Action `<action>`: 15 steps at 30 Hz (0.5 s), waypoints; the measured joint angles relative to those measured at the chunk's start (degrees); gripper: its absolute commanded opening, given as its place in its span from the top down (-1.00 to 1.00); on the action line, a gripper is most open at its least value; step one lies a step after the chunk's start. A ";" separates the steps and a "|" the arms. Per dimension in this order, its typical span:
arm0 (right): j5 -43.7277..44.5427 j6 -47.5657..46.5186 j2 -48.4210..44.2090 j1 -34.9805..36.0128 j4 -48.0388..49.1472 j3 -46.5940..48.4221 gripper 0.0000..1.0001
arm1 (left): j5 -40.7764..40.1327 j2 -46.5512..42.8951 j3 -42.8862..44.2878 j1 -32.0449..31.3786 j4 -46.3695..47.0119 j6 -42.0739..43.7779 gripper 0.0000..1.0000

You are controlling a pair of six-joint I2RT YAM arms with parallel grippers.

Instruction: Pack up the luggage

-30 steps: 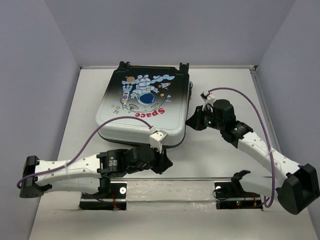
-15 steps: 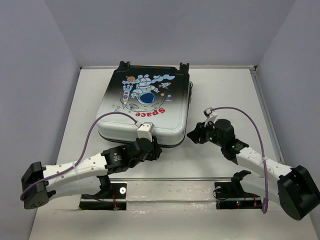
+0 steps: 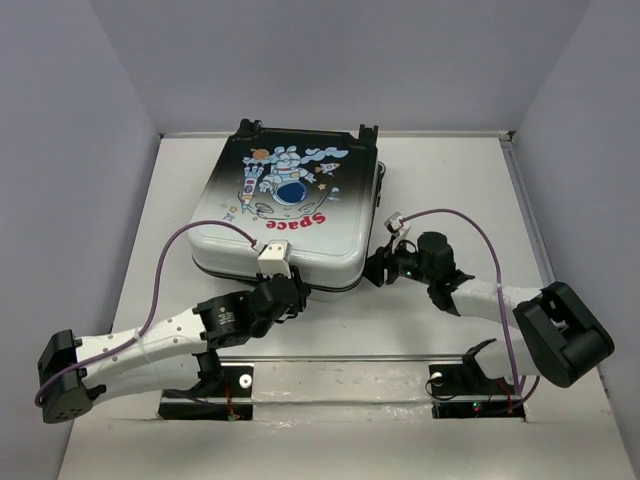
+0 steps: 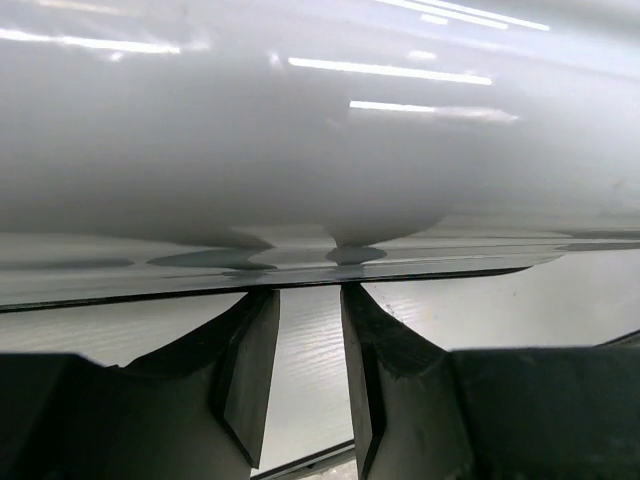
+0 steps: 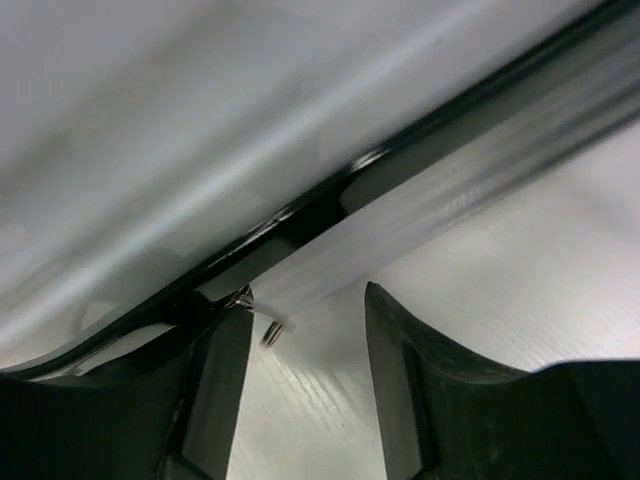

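**Both grippers at the near edge of the closed luggage**

I see the luggage [image 3: 290, 215] lying flat and closed on the counter [image 3: 450, 190], astronaut side up, in the far middle of the scene. My left gripper [image 4: 310, 335] sits at the near edge of the shell, a little right of its middle. Its fingers stand a narrow gap apart with only bare counter showing between them. Their tips are right up against the shell's lower rim, and they hold nothing. My right gripper [image 5: 305, 345] is at the near right corner of the case, its fingers wider apart and empty, pointing at the black zip band [image 5: 300, 212]. A small metal zip pull [image 5: 270, 330] hangs just beside the left-hand finger in the right wrist view. I cannot tell whether it touches that finger.
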 measured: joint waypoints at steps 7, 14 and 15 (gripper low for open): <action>-2.84 -0.81 -0.90 0.00 4.35 0.00 0.13 | -3.10 -0.70 0.46 1.33 -2.40 0.26 0.06; -6.58 -0.46 1.25 0.00 8.04 0.52 0.41 | -2.75 -0.61 0.66 2.80 -2.54 1.16 -0.02; -6.97 -0.28 2.03 0.00 8.61 0.57 0.41 | -2.29 -0.59 0.50 2.97 -2.10 1.36 -0.02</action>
